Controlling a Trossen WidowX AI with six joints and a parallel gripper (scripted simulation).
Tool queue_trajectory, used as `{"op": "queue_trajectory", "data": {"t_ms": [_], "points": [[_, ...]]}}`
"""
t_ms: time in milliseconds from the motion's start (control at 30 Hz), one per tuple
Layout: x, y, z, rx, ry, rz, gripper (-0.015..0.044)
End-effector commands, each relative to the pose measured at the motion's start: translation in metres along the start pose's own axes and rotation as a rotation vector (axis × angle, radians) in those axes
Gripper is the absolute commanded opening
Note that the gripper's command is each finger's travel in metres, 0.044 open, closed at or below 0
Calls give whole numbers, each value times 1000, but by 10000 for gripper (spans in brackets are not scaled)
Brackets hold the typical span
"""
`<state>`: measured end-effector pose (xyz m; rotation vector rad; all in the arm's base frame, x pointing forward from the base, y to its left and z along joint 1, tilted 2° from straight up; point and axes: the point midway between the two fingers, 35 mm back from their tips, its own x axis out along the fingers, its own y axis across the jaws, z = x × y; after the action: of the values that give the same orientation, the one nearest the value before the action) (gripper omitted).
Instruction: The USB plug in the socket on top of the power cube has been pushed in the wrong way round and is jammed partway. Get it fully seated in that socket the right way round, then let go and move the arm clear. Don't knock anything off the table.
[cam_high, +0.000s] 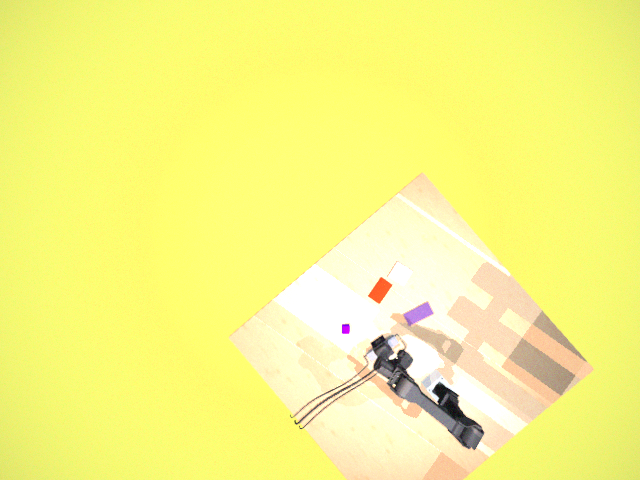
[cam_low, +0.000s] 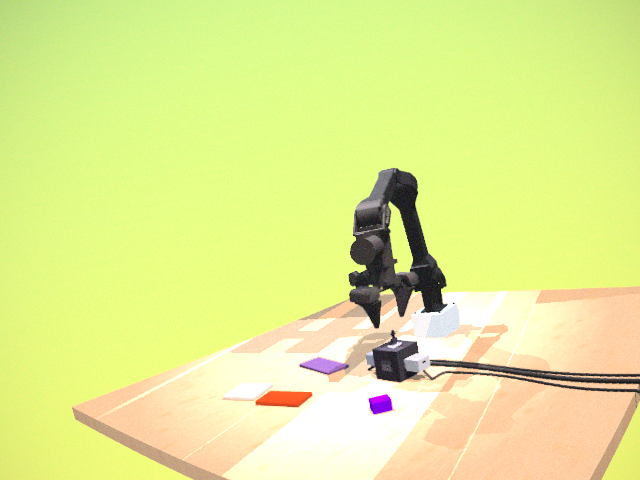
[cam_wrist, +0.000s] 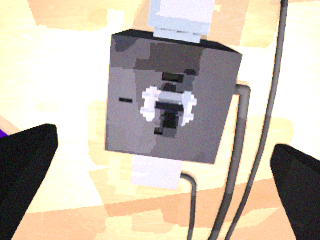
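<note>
The dark power cube (cam_low: 388, 365) (cam_wrist: 215, 78) stands on the wooden table (cam_low: 522, 439) (cam_high: 289, 335). A small USB plug with a light collar (cam_low: 394, 341) (cam_wrist: 170, 107) sticks up from the socket on its top face. White plugs (cam_low: 417, 362) sit in its side sockets, and their dark cables (cam_low: 516, 370) (cam_high: 330, 395) run off the table edge. My gripper (cam_low: 388, 317) (cam_wrist: 166, 144) (cam_high: 386, 351) is open and empty. It points straight down, a short way above the plug, with one finger to each side. In the overhead view the arm hides most of the cube.
An orange tile (cam_low: 283, 398) (cam_high: 379, 289), a white tile (cam_low: 247, 391) (cam_high: 400, 272) and a purple tile (cam_low: 323, 365) (cam_high: 417, 313) lie flat to the cube's left. A small purple block (cam_low: 380, 403) (cam_high: 345, 328) stands in front. The arm's white base (cam_low: 436, 320) is behind the cube.
</note>
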<state>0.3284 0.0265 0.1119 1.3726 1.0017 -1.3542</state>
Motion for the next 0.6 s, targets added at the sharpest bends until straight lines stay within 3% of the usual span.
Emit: {"op": "queue_trajectory", "data": {"t_ms": [0, 567], "points": [[-4, -1, -3, 25, 22, -13, 440], [10, -1, -3, 25, 22, -13, 440]]}}
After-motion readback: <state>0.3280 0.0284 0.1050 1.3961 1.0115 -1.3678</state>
